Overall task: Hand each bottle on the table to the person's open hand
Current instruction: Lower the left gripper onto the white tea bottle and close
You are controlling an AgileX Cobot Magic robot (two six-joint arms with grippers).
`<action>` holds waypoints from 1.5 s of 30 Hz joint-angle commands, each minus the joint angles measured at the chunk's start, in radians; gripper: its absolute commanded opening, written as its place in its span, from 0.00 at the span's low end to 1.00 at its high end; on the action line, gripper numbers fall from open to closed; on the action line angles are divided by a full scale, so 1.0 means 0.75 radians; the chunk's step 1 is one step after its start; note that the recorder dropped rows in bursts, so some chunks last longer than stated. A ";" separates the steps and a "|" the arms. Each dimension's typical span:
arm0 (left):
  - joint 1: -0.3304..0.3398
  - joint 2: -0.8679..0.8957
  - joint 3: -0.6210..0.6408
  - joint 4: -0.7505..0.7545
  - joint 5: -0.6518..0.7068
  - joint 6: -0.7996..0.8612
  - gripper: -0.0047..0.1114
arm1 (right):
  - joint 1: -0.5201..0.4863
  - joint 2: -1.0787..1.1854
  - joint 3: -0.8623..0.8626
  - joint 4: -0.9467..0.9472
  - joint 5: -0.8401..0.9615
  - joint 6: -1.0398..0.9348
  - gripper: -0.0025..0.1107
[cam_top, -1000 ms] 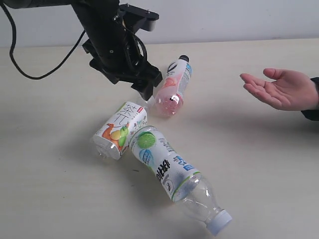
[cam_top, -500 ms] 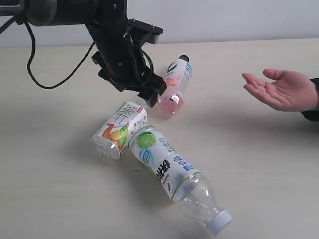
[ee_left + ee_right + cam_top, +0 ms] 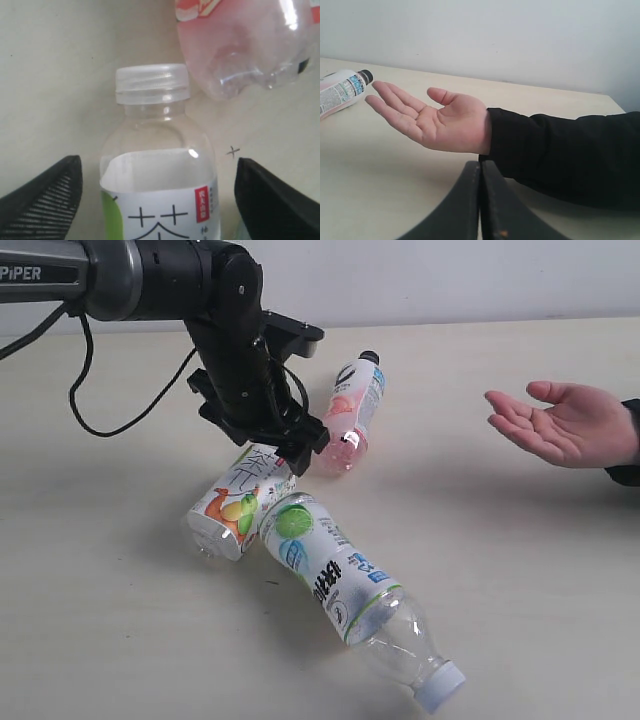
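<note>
Three clear bottles lie on their sides on the pale beige table [image 3: 520, 570]. The pink bottle [image 3: 352, 415] points its black cap at the far edge. The white-capped orange-fruit bottle [image 3: 240, 502] lies just beside its base. The lime-pictured bottle [image 3: 330, 575] touches that one, pale cap toward the near edge. The person's open hand [image 3: 565, 420] hovers palm-up near the right edge.

One pink bottle [image 3: 352, 415], one lime-picture bottle [image 3: 330, 575], one orange-fruit bottle [image 3: 240, 500], three bottles in all, one open hand [image 3: 565, 422], one pale table [image 3: 520, 580], two black grippers, a left gripper [image 3: 157, 167], a right gripper [image 3: 480, 200].
</note>
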 commanded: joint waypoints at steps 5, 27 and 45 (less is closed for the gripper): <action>0.003 -0.004 -0.006 -0.006 -0.007 -0.004 0.73 | 0.001 -0.009 0.006 0.000 -0.007 0.001 0.02; 0.003 0.088 -0.006 -0.006 -0.008 -0.039 0.64 | 0.001 -0.009 0.006 0.000 -0.007 0.001 0.02; 0.003 0.085 -0.006 0.193 0.071 -0.184 0.04 | 0.001 -0.009 0.006 0.000 -0.007 0.001 0.02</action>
